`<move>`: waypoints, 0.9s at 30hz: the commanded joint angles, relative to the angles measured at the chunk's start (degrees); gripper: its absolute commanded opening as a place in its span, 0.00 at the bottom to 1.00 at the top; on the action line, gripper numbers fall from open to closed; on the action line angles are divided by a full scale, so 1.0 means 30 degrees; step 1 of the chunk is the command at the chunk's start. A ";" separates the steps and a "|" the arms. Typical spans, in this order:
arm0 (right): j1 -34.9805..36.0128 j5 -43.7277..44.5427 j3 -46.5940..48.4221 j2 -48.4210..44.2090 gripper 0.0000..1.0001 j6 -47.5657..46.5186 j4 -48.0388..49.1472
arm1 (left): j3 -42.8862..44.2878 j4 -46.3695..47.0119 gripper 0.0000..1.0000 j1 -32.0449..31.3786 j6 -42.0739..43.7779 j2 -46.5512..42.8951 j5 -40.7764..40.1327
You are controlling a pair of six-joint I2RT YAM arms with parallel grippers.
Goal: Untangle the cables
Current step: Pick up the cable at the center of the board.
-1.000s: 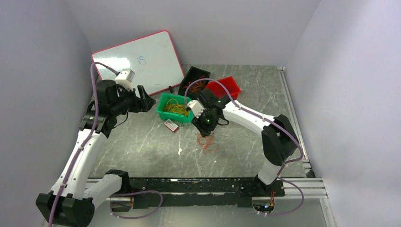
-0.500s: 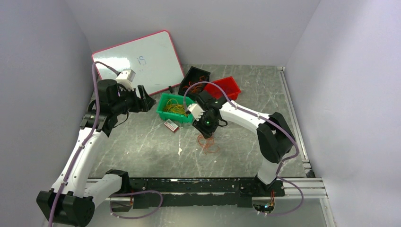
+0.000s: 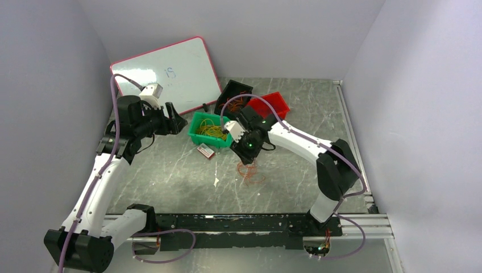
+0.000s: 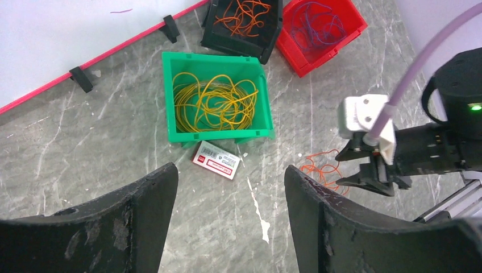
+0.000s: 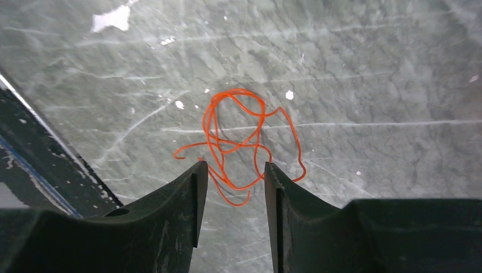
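Orange cables (image 5: 236, 142) lying loose on surface (image 5: 369, 68), nearside of green bin (image 4: 219, 135) & apart from it. R fingers (image 5: 170, 216) hovering over them, standing apart, clamping nothing. L fingers (image 4: 142, 210), left of bin, gaping w/ nothing between. Yellow cables (image 4: 213, 99) sitting inside bin.

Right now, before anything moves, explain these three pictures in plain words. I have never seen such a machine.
These are two robot arms bolted to a grey table, each ending in a two-fingered hand. One picture looks down from above; the other two come from a camera on each wrist. On the table stand a green bin of yellow cables, a black bin of orange cables and a red bin of purple cables, near a whiteboard and a small box. A loose orange tangle lies on the table. The right hand hovers over it, open; the left hand is open too. Neither holds anything.
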 commanded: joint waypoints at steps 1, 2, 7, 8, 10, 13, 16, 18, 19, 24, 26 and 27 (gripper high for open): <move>0.0128 -0.1195 0.0760 -0.0997 0.45 -0.0031 0.0011 | 0.0385 0.0044 0.73 0.0064 -0.0250 -0.0137 0.0034; 0.0118 -0.1279 0.0740 -0.0886 0.45 -0.0081 -0.0127 | 0.0398 0.0044 0.73 0.0061 -0.0255 -0.0099 0.0049; 0.0493 -0.1381 0.0294 -0.0286 0.45 -0.0194 -0.0373 | 0.0442 -0.0042 0.73 0.0065 -0.0239 -0.0089 -0.0067; 0.0555 -0.1306 0.0221 -0.0171 0.45 -0.0162 -0.0307 | 0.0442 -0.0069 0.73 0.0083 -0.0246 -0.0093 -0.0074; 0.0655 -0.0996 0.0071 0.0010 0.46 -0.0140 -0.0152 | 0.0428 -0.0073 0.73 0.0062 -0.0247 -0.0114 -0.0115; 0.0656 -0.0519 -0.0053 0.0316 0.46 -0.0183 0.0005 | 0.0413 -0.0070 0.73 0.0061 -0.0252 -0.0095 -0.0112; 0.0682 -0.0234 -0.0080 0.0734 0.47 -0.0264 -0.0187 | 0.0442 -0.0102 0.73 0.0075 -0.0256 -0.0079 -0.0129; 0.0685 -0.0122 -0.0178 0.0931 0.46 -0.0297 -0.0290 | 0.0442 -0.0103 0.73 0.0061 -0.0274 -0.0073 -0.0195; 0.0685 -0.0039 -0.0241 0.1011 0.46 -0.0271 -0.0274 | 0.0420 -0.0103 0.73 0.0061 -0.0258 -0.0113 -0.0210; 0.0715 0.0637 -0.0409 0.1151 0.46 -0.0156 -0.0088 | 0.0384 -0.0073 0.73 0.0061 -0.0264 -0.0045 -0.0157; 0.0749 0.0818 -0.0340 0.1220 0.46 -0.0138 -0.0129 | 0.0384 -0.0073 0.73 0.0061 -0.0271 -0.0011 -0.0173; 0.0792 0.0840 -0.0298 0.1285 0.46 -0.0160 -0.0188 | 0.0384 -0.0088 0.73 0.0061 -0.0261 -0.0028 -0.0175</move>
